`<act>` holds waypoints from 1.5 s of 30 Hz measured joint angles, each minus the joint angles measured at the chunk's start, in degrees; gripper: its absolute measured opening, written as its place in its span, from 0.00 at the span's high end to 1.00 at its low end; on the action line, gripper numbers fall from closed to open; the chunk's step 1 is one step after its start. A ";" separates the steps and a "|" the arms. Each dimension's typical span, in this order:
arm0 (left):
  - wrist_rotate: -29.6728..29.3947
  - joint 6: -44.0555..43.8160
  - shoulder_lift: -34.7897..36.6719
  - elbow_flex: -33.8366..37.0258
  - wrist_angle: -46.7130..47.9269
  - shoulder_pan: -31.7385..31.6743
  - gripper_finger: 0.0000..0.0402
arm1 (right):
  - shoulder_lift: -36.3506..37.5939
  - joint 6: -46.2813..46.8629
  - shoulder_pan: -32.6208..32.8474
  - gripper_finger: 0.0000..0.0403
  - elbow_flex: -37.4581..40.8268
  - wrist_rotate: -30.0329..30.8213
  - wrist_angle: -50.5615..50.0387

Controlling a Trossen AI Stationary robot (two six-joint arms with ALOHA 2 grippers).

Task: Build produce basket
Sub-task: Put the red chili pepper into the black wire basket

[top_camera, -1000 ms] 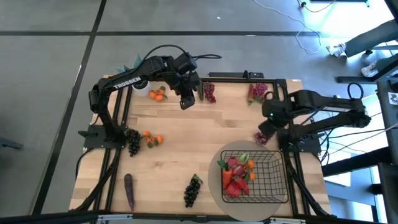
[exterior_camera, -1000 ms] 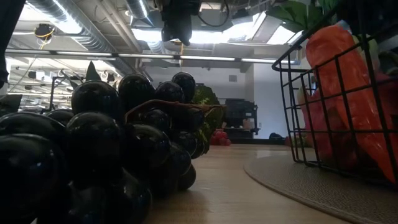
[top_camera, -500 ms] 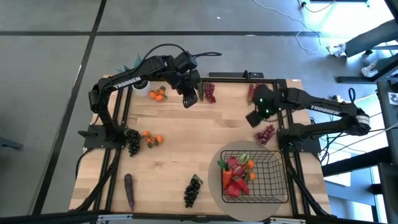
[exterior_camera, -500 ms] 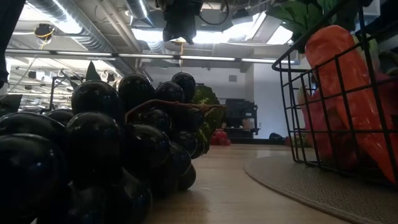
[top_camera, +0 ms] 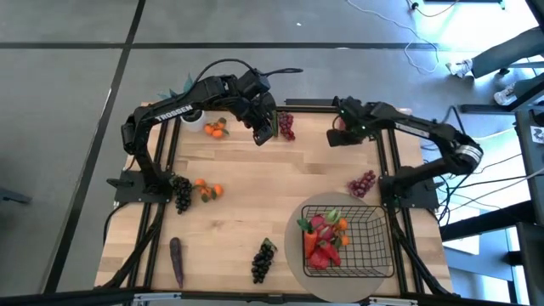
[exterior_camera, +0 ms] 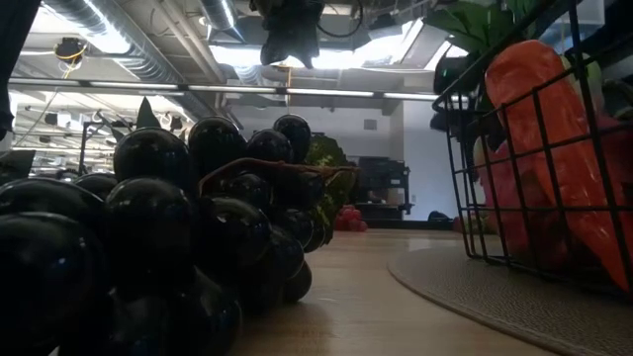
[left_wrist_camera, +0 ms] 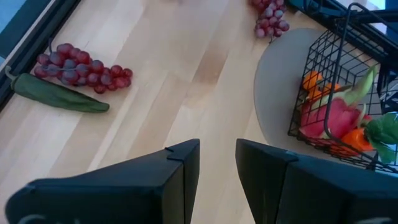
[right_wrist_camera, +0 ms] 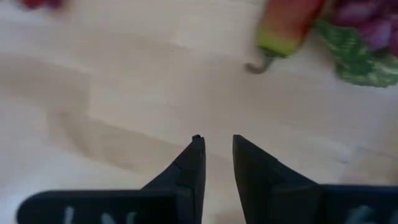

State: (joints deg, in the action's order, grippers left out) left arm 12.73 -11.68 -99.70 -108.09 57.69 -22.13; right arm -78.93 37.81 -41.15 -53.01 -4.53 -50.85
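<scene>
High view: the right gripper [top_camera: 334, 138] has swung up to the far edge of the table. A sec ago it was high over the light red grapes [top_camera: 362, 184], which now lie alone just past the basket [top_camera: 378, 255]. So it let those go w/o putting them in and is going for the stuff at the far edge, I think. The left gripper [top_camera: 264, 133] has slid a bit nearer the dark red grapes [top_camera: 286, 126]. The basket sits on the round mat [top_camera: 299, 255] at the near right. In it: a pink dragon fruit [top_camera: 321, 226], something orange, red bits, a green leaf. Still out: tangerines [top_camera: 216, 128] at the far left, more tangerines [top_camera: 207, 189] next to black grapes [top_camera: 181, 193], an eggplant [top_camera: 177, 259], and dark grapes [top_camera: 263, 259] near the mat. So most of the job is left.

Low view: dark grapes [exterior_camera: 148, 237] fill the left. The basket [exterior_camera: 514, 178] holds a big orange-red thing, maybe a carrot; too close to be sure. A dark arm part now shows behind the basket.

Left wrist view: the fingers [left_wrist_camera: 180, 168] have a small gap and hold nothing. Red grapes [left_wrist_camera: 81, 70] lie touching a green pepper [left_wrist_camera: 59, 94].

Right wrist view: the fingers [right_wrist_camera: 196, 165] are a bit apart w/ nothing in them. Ahead is a chili [right_wrist_camera: 286, 25] going red to green, beside a leaf [right_wrist_camera: 348, 53].
</scene>
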 joint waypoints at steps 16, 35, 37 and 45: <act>0.00 0.57 -0.02 0.00 0.04 0.00 0.77 | -10.32 4.22 -5.26 0.83 0.00 3.41 6.58; 0.31 4.45 -0.04 0.00 0.13 0.00 0.77 | -17.30 5.59 -5.24 0.83 0.00 5.37 10.97; 0.35 4.57 -0.04 0.00 0.13 0.02 0.77 | -17.30 5.52 -5.26 0.83 0.00 6.80 10.84; 0.42 4.59 -0.04 0.00 0.18 0.02 0.77 | -17.30 5.65 -5.29 0.83 0.00 10.01 11.32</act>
State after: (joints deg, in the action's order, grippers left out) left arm 13.15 -7.09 -99.74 -108.09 57.87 -22.11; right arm -96.23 43.46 -46.44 -53.01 5.48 -39.53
